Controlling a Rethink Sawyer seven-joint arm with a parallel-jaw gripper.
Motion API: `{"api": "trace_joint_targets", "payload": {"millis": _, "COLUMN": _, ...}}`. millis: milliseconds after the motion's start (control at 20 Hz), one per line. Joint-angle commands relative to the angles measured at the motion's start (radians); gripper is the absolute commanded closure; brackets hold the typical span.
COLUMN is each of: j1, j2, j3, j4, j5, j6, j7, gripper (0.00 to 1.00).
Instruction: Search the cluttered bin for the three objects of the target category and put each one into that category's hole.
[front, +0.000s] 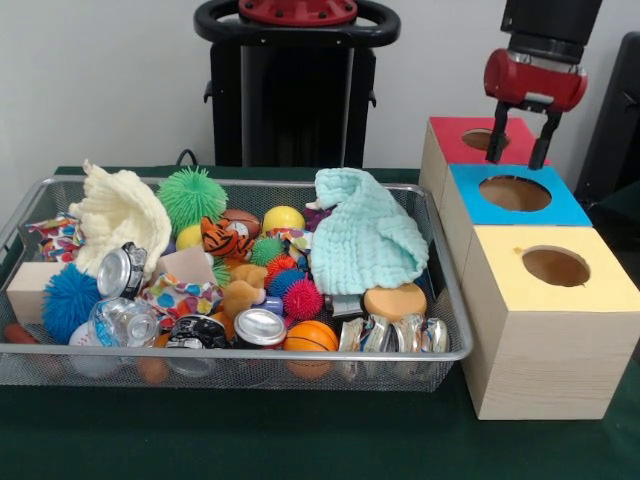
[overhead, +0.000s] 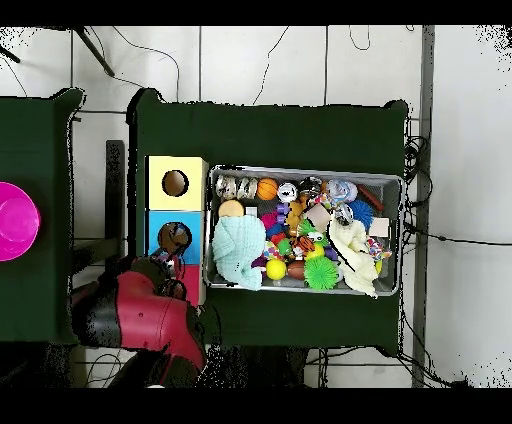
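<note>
My gripper (front: 520, 150) hangs open and empty over the round hole (front: 484, 139) in the blue top of the middle wooden box, its black fingers (front: 497, 146) just above the hole's rim. The wire mesh bin (front: 250, 353) lies to the left, full of clutter. One wrinkly see-through bottle (front: 120, 320) with a blue-and-white label lies at the bin's front left corner; it also shows in the overhead view (overhead: 341, 190). I see no other bottles; they are hidden or out of view. In the overhead view my red arm (overhead: 150, 315) covers most of the red box.
A blue-topped box (front: 515, 195) and a yellow-topped box (front: 550, 270) stand in a row in front of the red one. The bin holds silver cans (front: 260, 328), crushed cans (front: 392, 335), spiky balls, a mint cloth (front: 365, 240) and a cream cloth (front: 120, 210). A pink bowl (overhead: 15, 220) sits apart.
</note>
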Motion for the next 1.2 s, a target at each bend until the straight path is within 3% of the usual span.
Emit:
{"api": "trace_joint_targets", "payload": {"millis": 50, "j1": -0.028, "j2": -0.089, "j3": 0.011, "j4": 0.095, "j5": -0.064, "j6": 0.177, "j7": 0.143, "gripper": 0.0}}
{"api": "trace_joint_targets", "payload": {"millis": 300, "j1": -0.044, "j2": -0.119, "j3": -0.017, "j4": 0.093, "j5": -0.097, "j6": 0.204, "j7": 0.124, "gripper": 0.0}}
{"api": "trace_joint_targets", "payload": {"millis": 650, "j1": -0.2, "j2": -0.119, "j3": 0.05, "j4": 0.124, "j5": -0.172, "j6": 0.078, "j7": 0.075, "gripper": 0.0}}
{"api": "trace_joint_targets", "payload": {"millis": 1200, "j1": -0.302, "j2": -0.084, "j3": 0.073, "j4": 0.048, "j5": -0.262, "j6": 0.065, "j7": 0.084, "gripper": 0.0}}
